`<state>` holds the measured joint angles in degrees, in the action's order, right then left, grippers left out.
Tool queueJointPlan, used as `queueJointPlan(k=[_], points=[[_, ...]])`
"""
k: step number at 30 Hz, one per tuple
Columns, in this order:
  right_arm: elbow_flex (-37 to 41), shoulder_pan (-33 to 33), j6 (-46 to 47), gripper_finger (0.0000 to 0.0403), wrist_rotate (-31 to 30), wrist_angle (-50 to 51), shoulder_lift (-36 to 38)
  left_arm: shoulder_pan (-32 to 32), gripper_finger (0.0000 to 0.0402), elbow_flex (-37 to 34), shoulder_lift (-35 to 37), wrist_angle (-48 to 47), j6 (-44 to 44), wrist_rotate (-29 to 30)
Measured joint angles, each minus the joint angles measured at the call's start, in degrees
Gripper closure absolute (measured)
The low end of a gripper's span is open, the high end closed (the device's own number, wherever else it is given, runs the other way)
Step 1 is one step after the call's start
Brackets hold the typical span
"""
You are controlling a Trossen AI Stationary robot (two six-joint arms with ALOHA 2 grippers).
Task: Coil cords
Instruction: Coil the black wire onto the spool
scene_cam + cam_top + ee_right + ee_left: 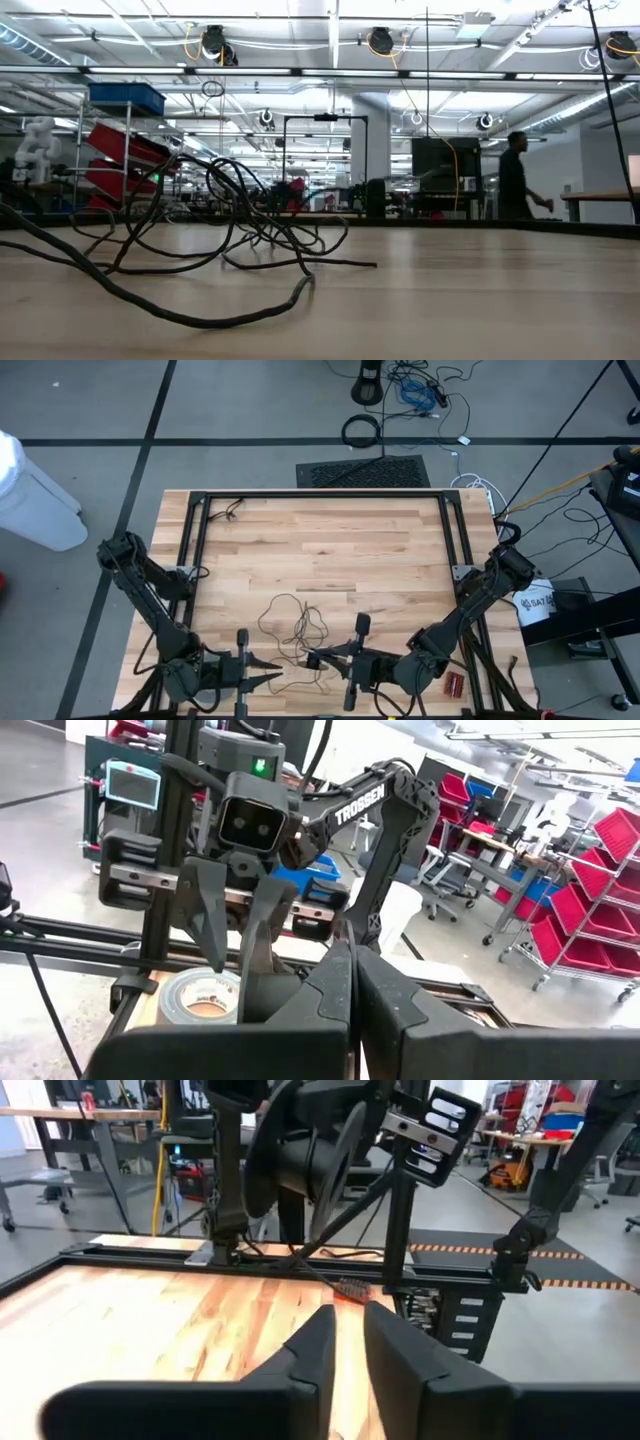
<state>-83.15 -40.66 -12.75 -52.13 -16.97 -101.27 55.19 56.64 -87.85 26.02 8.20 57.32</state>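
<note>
The thin dark wire [290, 622] lies in a loose tangle on the wooden table, near the middle of its front half. It also shows in the low view [200, 240], with one free end [305, 285] on the wood. I do not see the small black disc. My left gripper [278, 672] is raised near the front edge, left of the tangle, its fingers [345, 1345] a narrow gap apart with nothing between them. My right gripper [311, 657] is shut at the tangle's near right side and faces the left one; a wire shows at its fingers [352, 982]. My right gripper's shut tips are right beside a strand of the wire [305, 648] in the high view. I cannot tell whether they touch it.
A black frame [320, 495] runs around the table's far, left and right sides. A grey tape roll [205, 1002] lies by the left arm's base. A small red object [455, 683] lies at the near right corner. Bare wood [330, 550] lies beyond the tangle.
</note>
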Motion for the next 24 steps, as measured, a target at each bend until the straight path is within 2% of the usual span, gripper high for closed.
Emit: queueJointPlan(k=[2, 4, 6, 9, 12, 18, 21, 24], points=[[0.0, 0.0, -0.11, 0.0403, 0.01, 0.02, 0.0, 0.08, 0.0364, 0.0, 0.0, -0.07, 0.37, -0.68], [0.0, 0.0, -0.25, 0.0403, -0.01, -0.02, 0.0, 0.03, 0.0376, 0.0, -0.21, 0.15, 1.44, -4.38], [0.0, 0.0, -0.45, 0.0403, -0.19, 0.02, 0.05, -0.36, 0.0379, 0.0, -0.99, 0.15, 3.18, -7.42], [0.0, 0.0, -0.07, 0.0403, -0.26, 0.39, 0.33, -1.11, 0.0372, 0.0, -3.92, 0.57, 9.6, -7.61], [0.0, 0.0, 0.12, 0.0403, -0.3, 0.42, 0.37, -1.19, 0.0345, 0.04, -10.16, 6.0, 9.92, -6.94], [0.0, -0.62, 1.03, 0.0403, -0.34, 0.74, 0.37, -1.11, 0.0257, 0.07, -20.29, 28.5, 0.83, -0.39], [0.0, -1.44, 1.02, 0.0403, -0.34, 0.91, 0.54, -1.17, 0.0223, -0.02, -23.16, 33.64, -2.67, 3.61], [0.0, -2.15, 0.68, 0.0403, -0.73, 0.94, 0.59, -1.13, 0.0204, 0.56, -24.34, 34.13, -2.64, 2.93]])
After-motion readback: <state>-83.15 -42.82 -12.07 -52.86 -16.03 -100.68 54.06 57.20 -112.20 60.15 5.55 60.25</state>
